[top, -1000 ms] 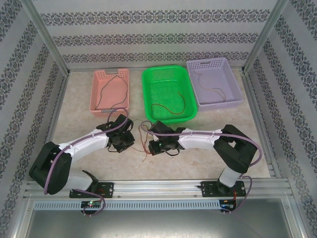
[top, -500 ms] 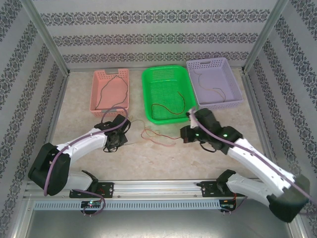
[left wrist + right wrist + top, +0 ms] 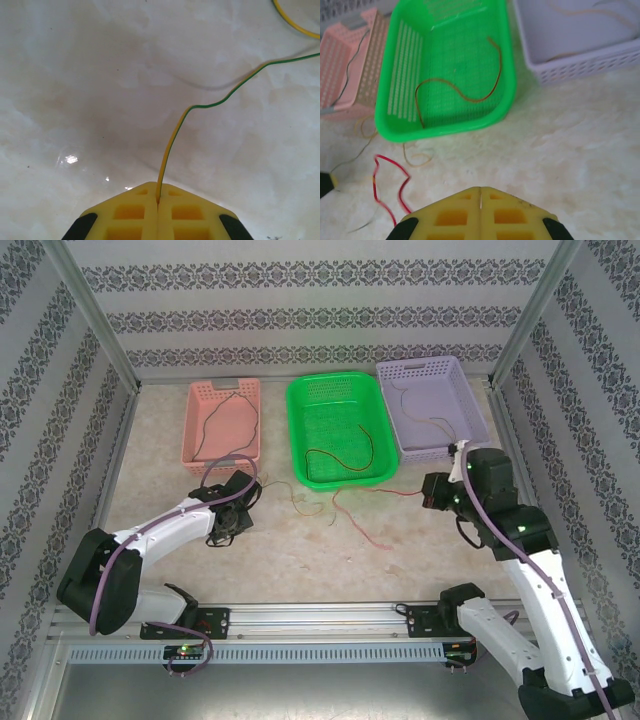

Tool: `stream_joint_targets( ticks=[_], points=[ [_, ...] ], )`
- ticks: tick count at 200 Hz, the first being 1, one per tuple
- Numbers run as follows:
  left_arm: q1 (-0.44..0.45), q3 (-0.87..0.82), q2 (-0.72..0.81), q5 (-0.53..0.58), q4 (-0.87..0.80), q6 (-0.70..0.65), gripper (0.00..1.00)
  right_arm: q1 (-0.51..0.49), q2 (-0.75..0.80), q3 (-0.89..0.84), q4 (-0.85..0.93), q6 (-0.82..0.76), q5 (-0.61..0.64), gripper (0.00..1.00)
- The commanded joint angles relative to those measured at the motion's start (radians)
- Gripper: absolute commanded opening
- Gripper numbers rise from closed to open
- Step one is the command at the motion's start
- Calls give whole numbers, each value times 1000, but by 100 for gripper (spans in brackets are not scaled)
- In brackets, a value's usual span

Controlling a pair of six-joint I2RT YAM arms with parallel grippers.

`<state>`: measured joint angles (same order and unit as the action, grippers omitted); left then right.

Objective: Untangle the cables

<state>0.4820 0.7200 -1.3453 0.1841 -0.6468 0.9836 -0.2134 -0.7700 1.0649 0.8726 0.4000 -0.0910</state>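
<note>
My left gripper (image 3: 238,512) (image 3: 158,192) sits low on the table, left of centre, shut on a thin green-and-yellow cable (image 3: 172,137) that rises from between its fingertips and curves off right. My right gripper (image 3: 432,491) (image 3: 480,192) is shut in front of the purple basket. A red cable (image 3: 385,491) (image 3: 390,167) stretches across the table to it and passes under its fingers, so the grip point is hidden. A loose orange-yellow cable (image 3: 308,507) (image 3: 415,160) lies between the grippers, just in front of the green basket.
Three baskets stand at the back: pink (image 3: 222,462), green (image 3: 345,480) (image 3: 445,131) and purple (image 3: 445,450) (image 3: 585,67). Each holds one thin cable: dark (image 3: 243,425), red-brown (image 3: 340,460) (image 3: 465,97) and brown (image 3: 430,420). Patterned walls close in the table.
My right arm swung from the table's middle out to the right, drawing the red cable away from the tangle. The left gripper moved a little to the left, still shut on its cable.
</note>
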Motion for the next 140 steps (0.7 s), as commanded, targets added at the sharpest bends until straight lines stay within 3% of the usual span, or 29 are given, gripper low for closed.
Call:
stream_joint_targets(
  ticks=[1,42,77,102,118,140],
  points=[
    [-17,-3,20,40,-53,-22,0,71,-3,81,-4,-30,95,0],
    [-18,0,24,41,-50,-26,0,143,-84,207,-107,-25,89,0],
    [-19,41,25,13,-31,-33,0,143,-131,248,-180,-17,-12,0],
    [-18,135,56,-6,-48,-22,36,142,-135,214,-236,7,-125,0],
    [-18,220,86,-22,-67,15,47,139,-140,187,-280,32,-216,0],
    [-18,339,114,-52,-74,98,52,115,-141,148,-323,52,-254,0]
  ],
)
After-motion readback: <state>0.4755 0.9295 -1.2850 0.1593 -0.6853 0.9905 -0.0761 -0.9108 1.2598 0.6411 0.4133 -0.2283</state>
